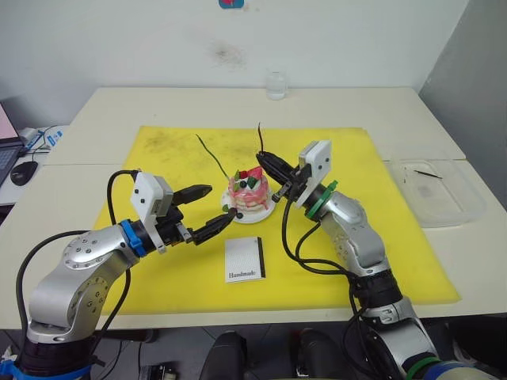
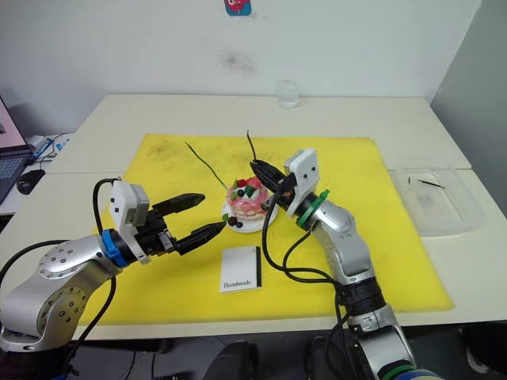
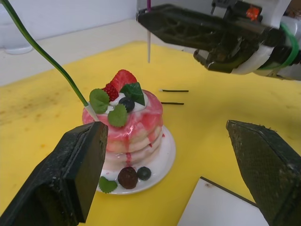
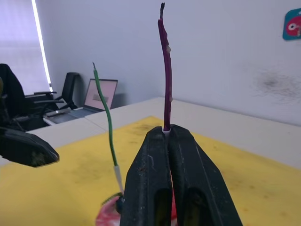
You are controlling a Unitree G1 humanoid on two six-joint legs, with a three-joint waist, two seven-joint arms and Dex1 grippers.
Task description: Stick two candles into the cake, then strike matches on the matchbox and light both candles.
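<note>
The green candle [image 1: 212, 157] stands in the cake [image 1: 250, 195]. The right claw [image 1: 272, 165] pinches the red candle [image 4: 165, 75] above it; the left claw [image 1: 207, 210] is spread; matches [image 3: 174, 96] lie unused.

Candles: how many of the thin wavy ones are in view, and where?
2. The thin wavy green candle stands stuck in the pink-and-white cake. The thin wavy dark red candle is held upright in the right gripper, above the cake.

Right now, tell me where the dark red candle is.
The dark red candle is clamped upright in the right tool, just above the cake, beside the green candle already stuck in it.
</note>
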